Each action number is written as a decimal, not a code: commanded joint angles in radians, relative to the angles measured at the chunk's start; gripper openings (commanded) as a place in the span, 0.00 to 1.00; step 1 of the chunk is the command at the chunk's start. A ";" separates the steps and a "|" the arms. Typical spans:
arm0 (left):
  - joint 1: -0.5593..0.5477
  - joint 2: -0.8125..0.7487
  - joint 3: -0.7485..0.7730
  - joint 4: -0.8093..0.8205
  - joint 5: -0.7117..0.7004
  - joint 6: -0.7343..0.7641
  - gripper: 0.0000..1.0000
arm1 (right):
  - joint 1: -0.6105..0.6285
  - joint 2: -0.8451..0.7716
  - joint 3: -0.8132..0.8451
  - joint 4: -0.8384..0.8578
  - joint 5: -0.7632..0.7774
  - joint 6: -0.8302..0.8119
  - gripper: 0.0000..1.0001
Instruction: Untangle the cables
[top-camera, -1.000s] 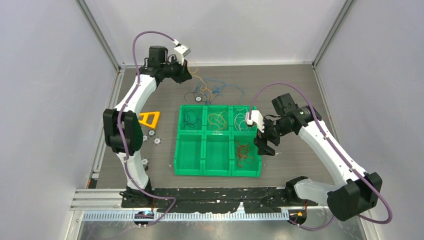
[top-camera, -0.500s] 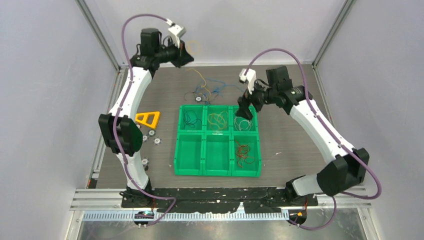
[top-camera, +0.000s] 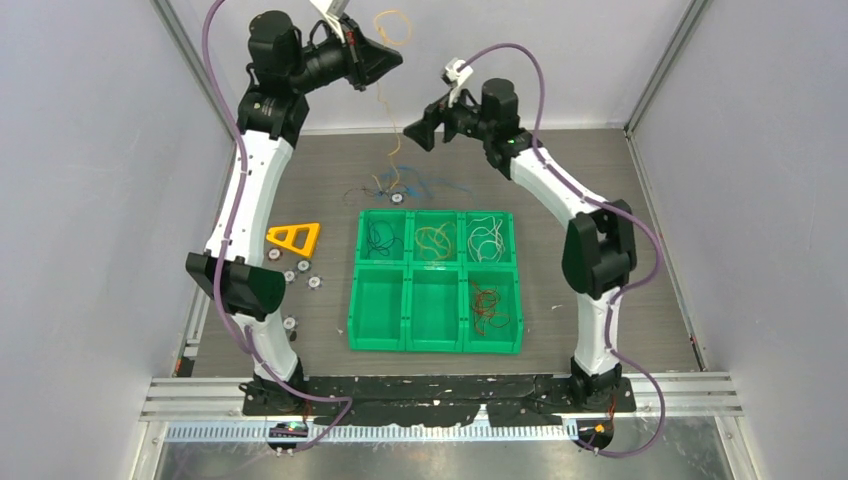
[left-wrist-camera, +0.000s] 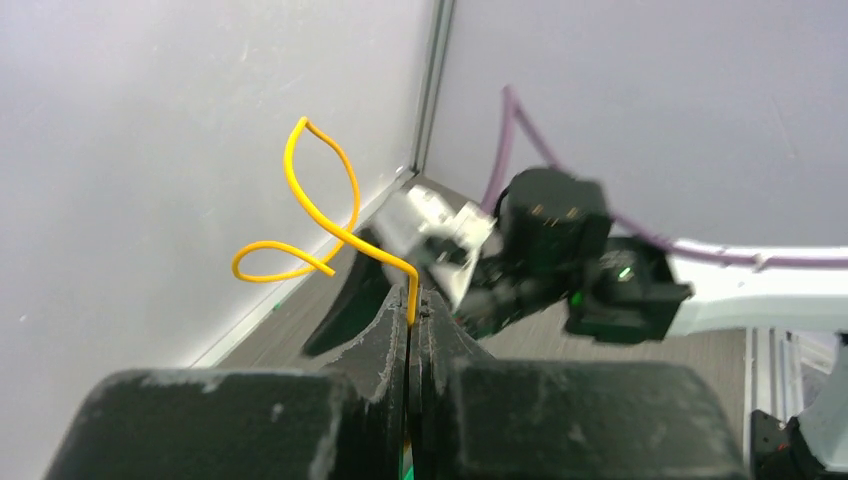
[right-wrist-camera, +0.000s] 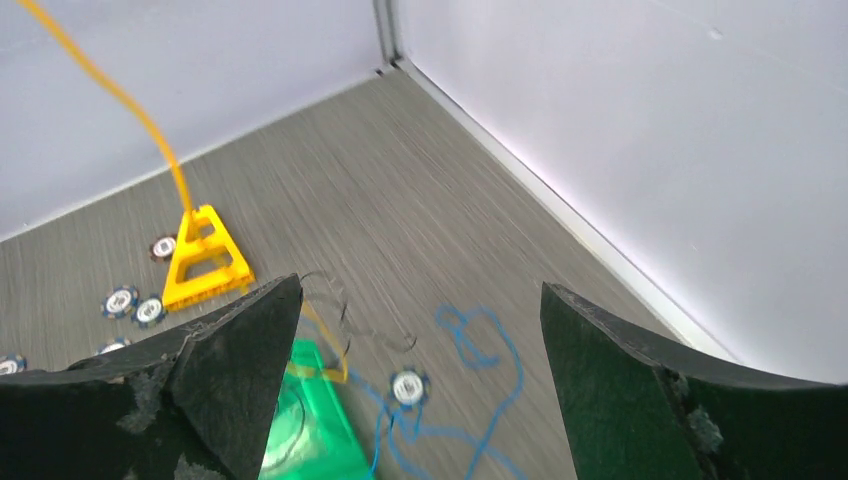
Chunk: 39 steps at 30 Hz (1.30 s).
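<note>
My left gripper (top-camera: 393, 58) is raised high at the back, shut on a yellow-orange cable (top-camera: 392, 22) whose curly end loops above the fingers (left-wrist-camera: 411, 305). The cable (right-wrist-camera: 120, 100) hangs down to a tangle (top-camera: 398, 187) of blue (right-wrist-camera: 490, 345), black (right-wrist-camera: 340, 300) and yellow cables on the table behind the tray. My right gripper (top-camera: 422, 128) hovers open just right of the hanging cable, above the tangle, with nothing between its fingers (right-wrist-camera: 250, 340). More cables lie sorted in the green tray's compartments: black (top-camera: 380, 235), yellow (top-camera: 435, 240), white (top-camera: 487, 238) and red (top-camera: 488, 305).
The green six-compartment tray (top-camera: 433, 342) sits mid-table. A yellow triangle piece (top-camera: 294, 238) and small round white discs (top-camera: 300, 272) lie to its left; another disc (right-wrist-camera: 408, 388) sits in the tangle. Grey walls and a corner post stand close behind both grippers.
My left gripper has risen higher, pulling the yellow cable up. My right arm swung from the tray's right side to the back, next to the hanging cable, staying open.
</note>
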 joint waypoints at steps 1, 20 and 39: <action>-0.007 -0.025 0.045 0.070 -0.036 -0.074 0.00 | 0.078 0.082 0.124 0.246 -0.062 0.093 0.95; -0.003 -0.021 0.066 -0.068 -0.422 -0.029 0.00 | -0.097 0.002 0.166 -0.221 -0.093 0.065 0.95; -0.049 0.017 0.113 0.088 -0.422 -0.206 0.00 | 0.157 0.174 0.169 0.278 0.107 0.187 0.98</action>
